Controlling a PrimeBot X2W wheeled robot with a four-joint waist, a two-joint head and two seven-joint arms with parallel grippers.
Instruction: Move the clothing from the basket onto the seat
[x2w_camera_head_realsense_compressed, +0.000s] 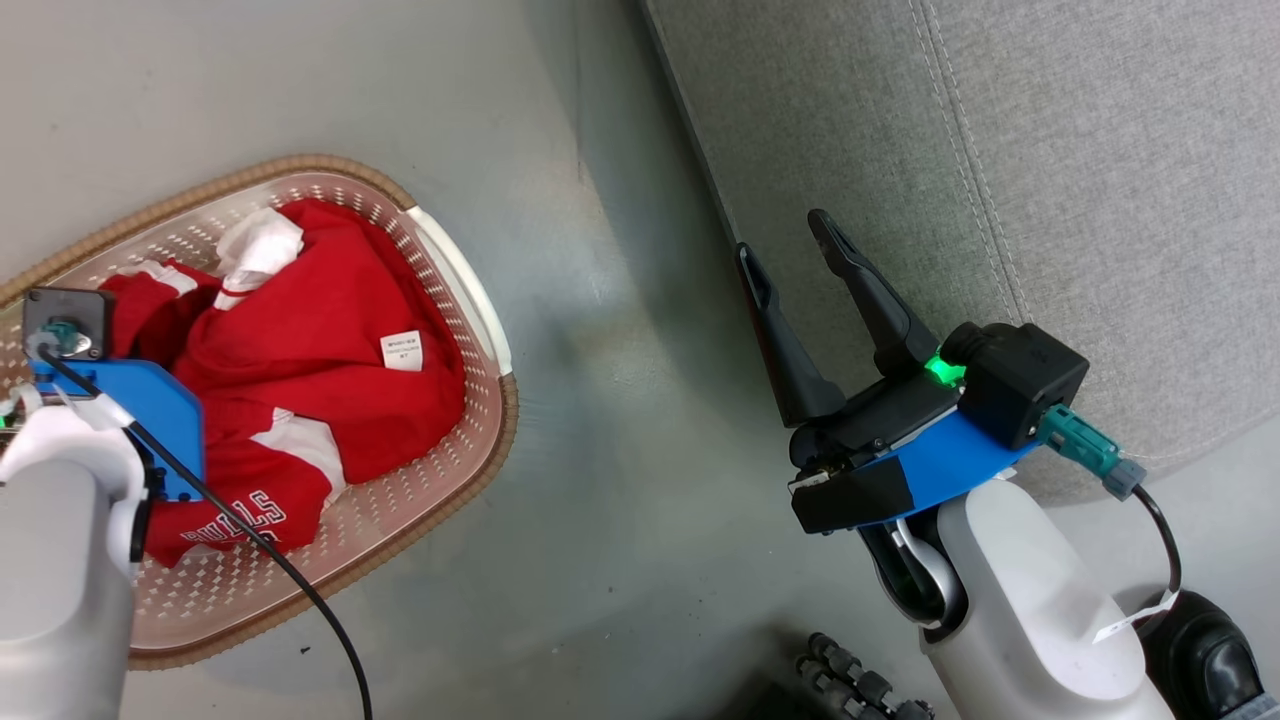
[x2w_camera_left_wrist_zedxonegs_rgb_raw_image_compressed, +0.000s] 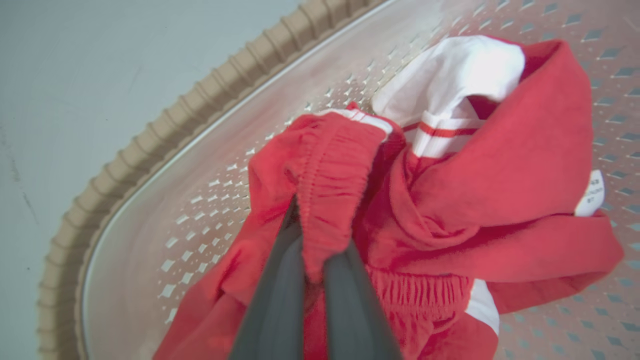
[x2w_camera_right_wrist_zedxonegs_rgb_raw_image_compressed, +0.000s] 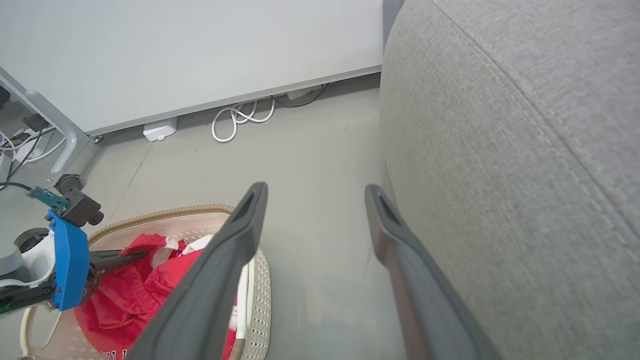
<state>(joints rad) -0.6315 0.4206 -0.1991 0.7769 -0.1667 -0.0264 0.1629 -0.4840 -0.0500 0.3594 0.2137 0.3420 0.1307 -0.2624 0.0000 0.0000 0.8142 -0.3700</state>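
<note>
1. Head view first: the clothing is all in the basket, a red heap with white trim. The basket sits on the floor, apart from the seat. The left arm is down over the near end of the heap. The right gripper hangs by the seat's front edge with its fingers spread and nothing between them.

2. Left wrist view, and here's the grab! The left gripper is closed on a ridge of gathered elastic waistband, with red cloth pinched between its two fingers. It looks a thin bite, taken up near the fingertips. The rest of the heap folds over and around that piece, with a striped white cuff and a small tag close by.

3. Right wrist view: that gripper is wide open and empty. The seat is just beside one finger, and the basket and red pile sit low on the other side.

4. The risks, as I judge them:
   - That narrow pinch on stretchy elastic could slide out once the cloth's weight comes on.
   - The garments look tangled, so a lift may drag a second one up, and it could drop onto the floor short of the seat.
   - A trailing leg could catch the rim and tug the light basket along or tip it.
</note>
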